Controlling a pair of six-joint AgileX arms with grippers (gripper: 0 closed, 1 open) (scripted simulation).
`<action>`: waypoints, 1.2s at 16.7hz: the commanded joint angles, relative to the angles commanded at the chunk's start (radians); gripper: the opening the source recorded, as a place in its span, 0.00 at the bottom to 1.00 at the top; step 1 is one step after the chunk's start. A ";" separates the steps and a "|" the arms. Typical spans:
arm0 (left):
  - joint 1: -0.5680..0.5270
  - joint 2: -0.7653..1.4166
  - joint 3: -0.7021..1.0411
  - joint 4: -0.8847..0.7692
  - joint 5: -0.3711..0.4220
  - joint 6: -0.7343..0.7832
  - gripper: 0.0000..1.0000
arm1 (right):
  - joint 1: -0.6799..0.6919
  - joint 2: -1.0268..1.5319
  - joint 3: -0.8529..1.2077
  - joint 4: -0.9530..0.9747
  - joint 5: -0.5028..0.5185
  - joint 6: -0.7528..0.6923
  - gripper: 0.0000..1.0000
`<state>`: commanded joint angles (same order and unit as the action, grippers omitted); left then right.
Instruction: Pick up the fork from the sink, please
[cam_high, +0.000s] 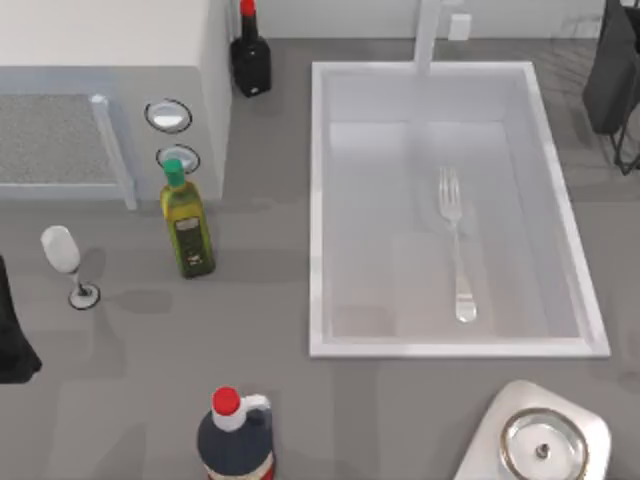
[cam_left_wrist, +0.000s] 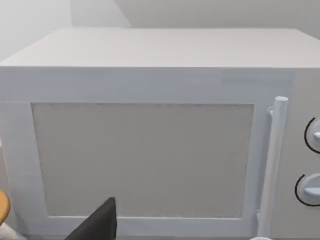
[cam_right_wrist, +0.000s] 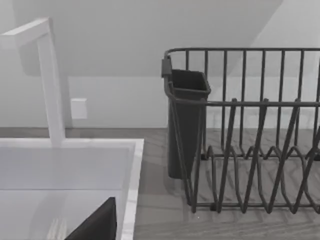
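Fork (cam_high: 455, 243) lies flat inside the sink (cam_high: 440, 348), tines toward the faucet; end effector states cannot be told.

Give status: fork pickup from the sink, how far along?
Nothing done yet. The slim shiny silver metal fork lies flat on the floor of the large pale grey-white rectangular sink, tines toward the faucet, with no gripper near it. Nothing is in hand. All remains: reach in, grasp the fork, lift it out.
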<state>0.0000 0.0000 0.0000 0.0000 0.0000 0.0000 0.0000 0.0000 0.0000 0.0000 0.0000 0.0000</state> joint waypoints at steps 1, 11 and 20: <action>0.000 0.000 0.000 0.000 0.000 0.000 1.00 | 0.000 0.000 0.000 0.000 0.000 0.000 1.00; 0.000 0.000 0.000 0.000 0.000 0.000 1.00 | 0.059 0.503 0.484 -0.271 0.002 0.061 1.00; 0.000 0.000 0.000 0.000 0.000 0.000 1.00 | 0.171 1.421 1.376 -0.783 0.005 0.181 1.00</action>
<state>0.0000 0.0000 0.0000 0.0000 0.0000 0.0000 0.1712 1.4214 1.3758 -0.7834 0.0050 0.1810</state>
